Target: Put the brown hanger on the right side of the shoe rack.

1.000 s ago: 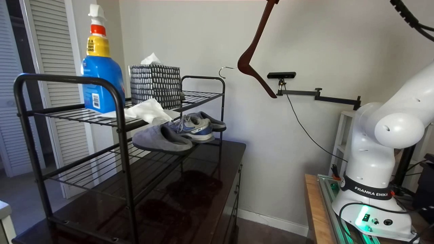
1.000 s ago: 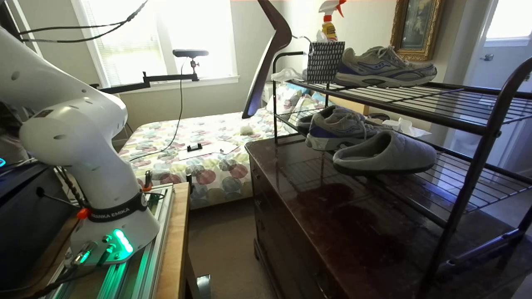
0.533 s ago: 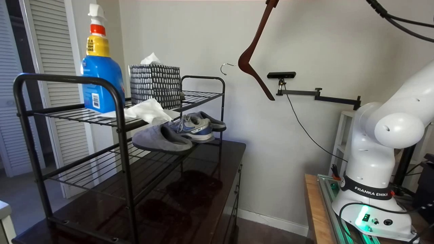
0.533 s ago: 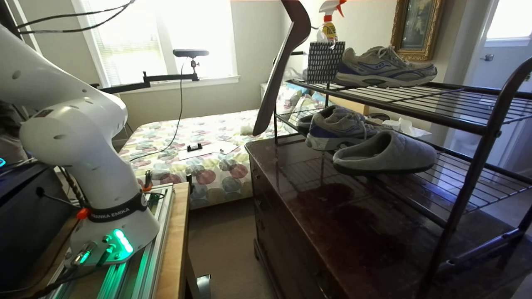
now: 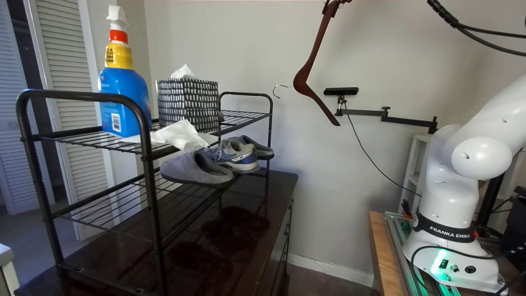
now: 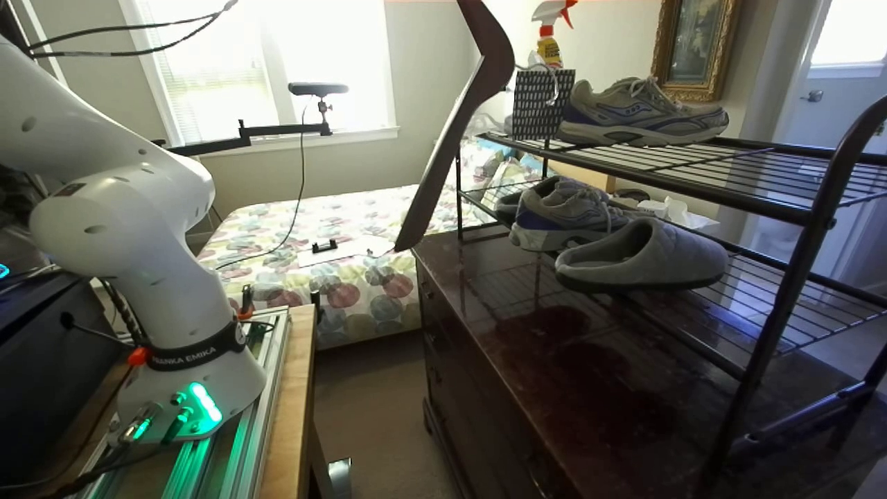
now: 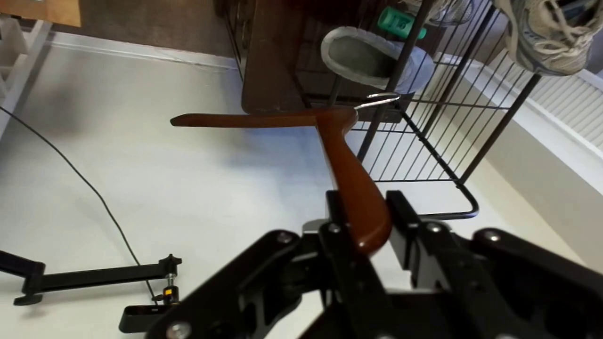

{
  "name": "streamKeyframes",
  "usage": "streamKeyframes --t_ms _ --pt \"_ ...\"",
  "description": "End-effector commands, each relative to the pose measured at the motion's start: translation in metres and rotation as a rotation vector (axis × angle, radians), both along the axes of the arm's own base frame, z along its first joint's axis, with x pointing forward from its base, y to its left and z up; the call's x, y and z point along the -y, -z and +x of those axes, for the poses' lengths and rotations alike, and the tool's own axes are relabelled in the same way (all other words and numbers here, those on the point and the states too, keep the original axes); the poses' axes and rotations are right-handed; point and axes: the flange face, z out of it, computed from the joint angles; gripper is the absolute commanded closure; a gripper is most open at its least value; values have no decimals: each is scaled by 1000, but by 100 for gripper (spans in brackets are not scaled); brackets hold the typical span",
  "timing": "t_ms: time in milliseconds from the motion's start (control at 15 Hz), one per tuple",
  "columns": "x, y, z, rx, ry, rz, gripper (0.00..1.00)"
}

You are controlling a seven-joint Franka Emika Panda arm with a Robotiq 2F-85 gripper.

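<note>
My gripper (image 7: 365,207) is shut on one end of the brown hanger (image 7: 339,136); its fingers stand either side of that end. In an exterior view the hanger (image 5: 303,76) hangs in the air from the top edge, beside the far raised end of the shoe rack, its metal hook pointing toward the rack. It also shows in an exterior view (image 6: 488,73), its hook in front of the patterned box. Most of the gripper is above the exterior views. The black shoe rack (image 5: 151,185) stands on the cabinet; it also shows in the wrist view (image 7: 500,129).
A blue spray bottle (image 5: 125,98), a patterned tissue box (image 5: 189,105) and a sneaker (image 6: 637,114) stand on the top shelf. Grey slippers (image 6: 641,256) and another sneaker are lower. A camera arm (image 5: 365,113) stands near the wall. The glossy cabinet (image 6: 527,346) supports the rack.
In an exterior view the hanger has shifted right and slightly down. In an exterior view it has moved right overall, and its free lower end has swung left and down. The hanger stays held.
</note>
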Motion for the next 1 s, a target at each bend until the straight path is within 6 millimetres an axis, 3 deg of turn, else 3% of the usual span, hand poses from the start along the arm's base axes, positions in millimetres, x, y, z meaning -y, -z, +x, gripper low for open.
streamKeyframes --t_ms 0,533,933 --pt "36 15 21 -39 114 35 93" --pt "92 24 65 -48 233 145 93" --pt "102 7 91 22 238 204 93"
